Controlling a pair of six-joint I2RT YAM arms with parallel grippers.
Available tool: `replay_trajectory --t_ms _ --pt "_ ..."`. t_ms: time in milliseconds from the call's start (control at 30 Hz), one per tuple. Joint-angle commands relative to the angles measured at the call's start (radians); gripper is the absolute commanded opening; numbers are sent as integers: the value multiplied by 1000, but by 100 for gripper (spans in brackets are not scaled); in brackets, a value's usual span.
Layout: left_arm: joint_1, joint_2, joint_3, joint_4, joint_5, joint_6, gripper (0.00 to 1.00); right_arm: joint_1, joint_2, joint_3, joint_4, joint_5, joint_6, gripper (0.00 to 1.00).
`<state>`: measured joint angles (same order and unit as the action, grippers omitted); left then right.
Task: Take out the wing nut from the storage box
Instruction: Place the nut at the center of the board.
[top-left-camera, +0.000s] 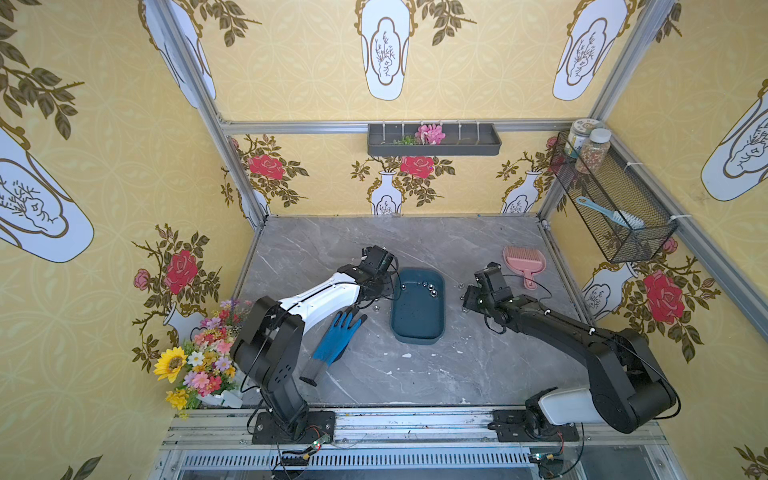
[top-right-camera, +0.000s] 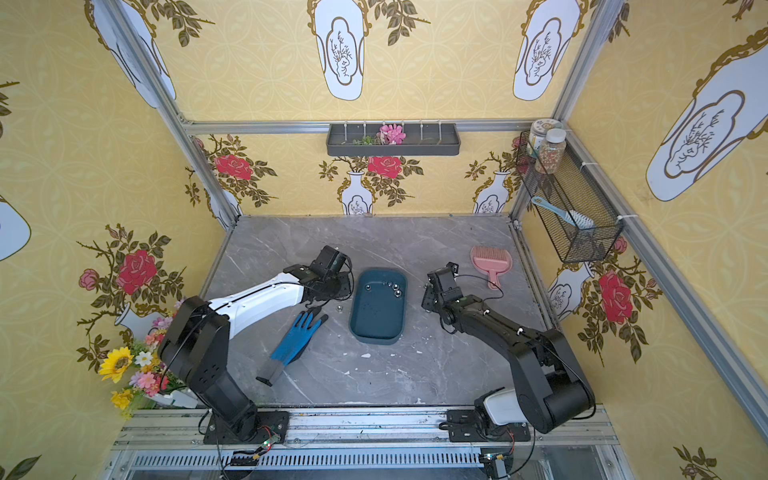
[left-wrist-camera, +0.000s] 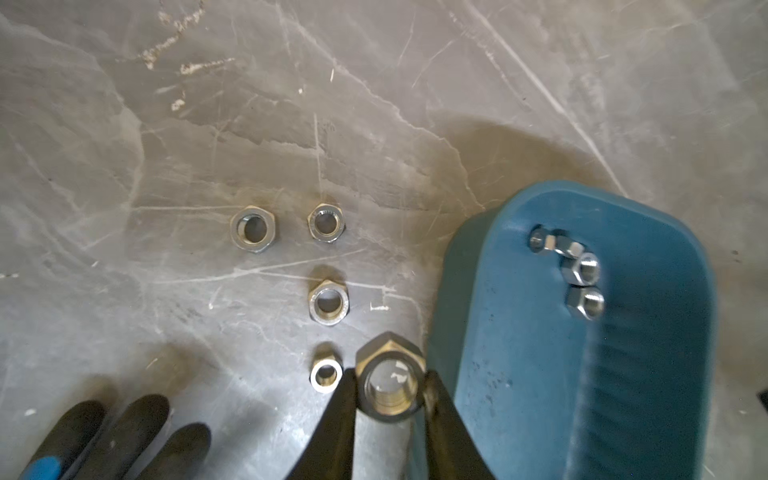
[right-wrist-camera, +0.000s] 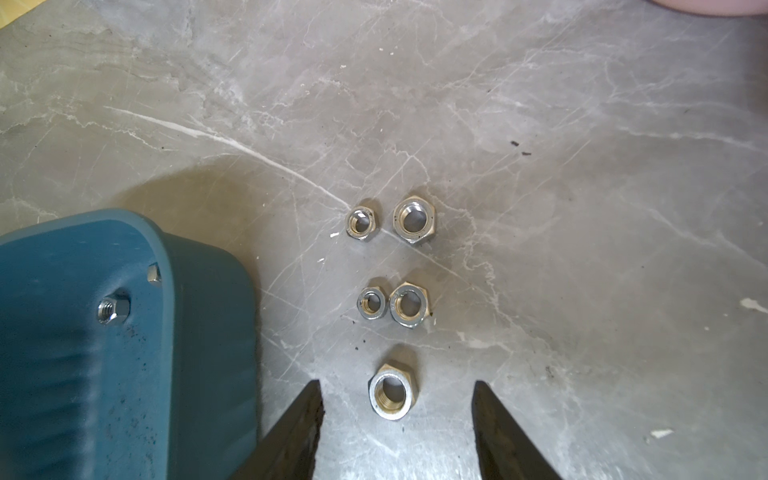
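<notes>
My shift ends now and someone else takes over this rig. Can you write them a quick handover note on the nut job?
The left hand is shut on a large hex nut, just outside the storage box. That nut is clear of the table.
The right hand is open and empty, low over the table.
Done: four nuts lie on the table on the left arm's side of the box, and five nuts on the right arm's side.
Left: several nuts are still in the box, at its far end. Every nut in view looks hexagonal; none shows wings.
</notes>
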<state>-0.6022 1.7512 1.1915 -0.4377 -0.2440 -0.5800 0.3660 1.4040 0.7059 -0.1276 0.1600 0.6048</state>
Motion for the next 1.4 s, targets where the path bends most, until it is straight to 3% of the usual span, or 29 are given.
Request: replay_trajectory --t_ms 0,267,667,833,1067,1367 --pt "6 68 25 32 -21 3 25 -2 -10 -3 31 13 9 59" --pt "35 179 78 79 42 1 24 -2 -3 -3 35 7 10 59" --pt "35 273 140 59 41 -1 26 -2 -1 -5 39 7 13 59" --pt "35 287 138 56 42 -9 32 -2 -1 -4 39 8 12 59" --pt "34 250 125 50 35 -23 44 -3 -5 -6 39 6 14 60" --pt "33 103 69 39 28 -31 48 -3 -18 -10 46 8 5 61"
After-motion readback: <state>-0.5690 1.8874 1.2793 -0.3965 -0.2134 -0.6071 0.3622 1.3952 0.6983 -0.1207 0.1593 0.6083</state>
